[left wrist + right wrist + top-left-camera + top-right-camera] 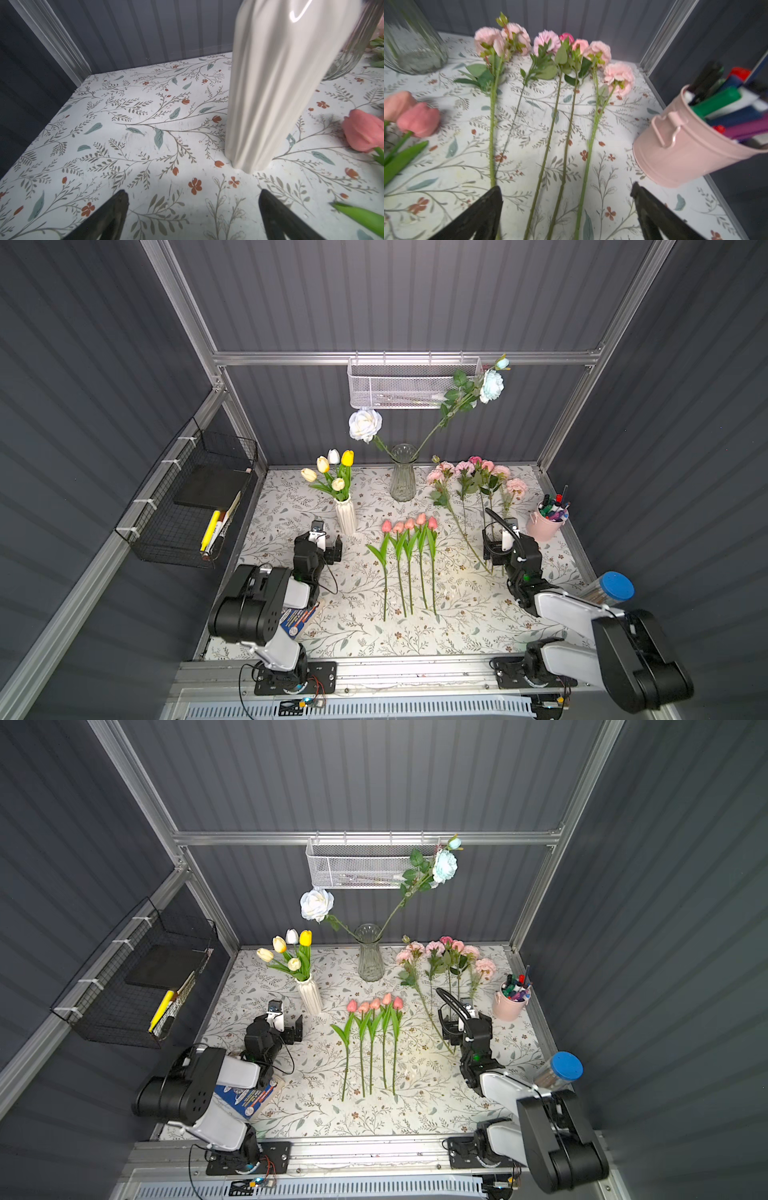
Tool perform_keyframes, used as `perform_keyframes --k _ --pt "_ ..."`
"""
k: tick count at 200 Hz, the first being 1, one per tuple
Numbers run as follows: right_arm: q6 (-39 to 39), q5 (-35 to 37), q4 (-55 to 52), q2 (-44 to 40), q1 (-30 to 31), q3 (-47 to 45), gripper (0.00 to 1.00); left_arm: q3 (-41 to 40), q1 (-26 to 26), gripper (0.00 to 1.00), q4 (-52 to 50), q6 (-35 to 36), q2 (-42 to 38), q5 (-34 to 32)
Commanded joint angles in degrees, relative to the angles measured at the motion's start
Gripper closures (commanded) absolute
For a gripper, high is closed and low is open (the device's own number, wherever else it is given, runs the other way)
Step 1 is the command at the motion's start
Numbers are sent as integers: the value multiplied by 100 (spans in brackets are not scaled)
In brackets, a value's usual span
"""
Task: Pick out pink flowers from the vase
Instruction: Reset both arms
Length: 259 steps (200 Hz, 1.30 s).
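**Pink stems all lie on the counter; both end effectors empty**

Pink is gone from the glass vase (402, 477): in both top views it holds only a white rose (365, 425) and a pale blue rose (491, 385). The five salmon-pink tulips (409, 524) lie side by side on the counter (457, 626) in front of it. The pale pink ruffled blooms (546, 40) and one magenta rose (566, 37) lie in a second row to their right, heads toward the back wall.

The left end effector (192, 194) stands wide open over bare counter near the white ribbed vase (280, 83) and holds nothing. The right end effector (566, 187) is equally wide, with the lower ends of the stems running between its fingers, none of them pinched.

These flowers look artificial, so probably very light, with thin, springy stems and soft heads that would crush. The bare stem below the leaves seems the best place to grip. Lying flat and close together, neighbouring stems could easily be caught in one pinch.
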Motion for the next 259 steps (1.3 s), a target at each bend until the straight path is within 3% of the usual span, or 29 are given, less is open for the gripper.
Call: perform_keyframes --k 1,38,57,76,104,137,166,259 --pt "149 -573 1548 464 -138 -13 1 -39 73 1 823 95 95 338" --pt "192 -997 3901 2248 -490 -139 1 633 199 1 -422 58 151 567" --pt "334 -1102 3122 2095 -612 176 1 732 241 1 -660 67 129 680" --pt "586 -1146 2184 1844 -771 463 1 537 258 1 -278 40 121 698" --pt "739 -1269 2573 1735 -889 161 1 -104 258 1 951 -277 129 49" --pt "655 -1243 1743 1695 -890 591 1 754 258 1 -725 122 132 873" --pt "762 -1243 1327 1629 -908 732 1 1058 310 1 -1205 -167 203 405" --pt "704 -1357 1258 1533 -917 705 1 1050 381 1 -1212 -239 190 453"
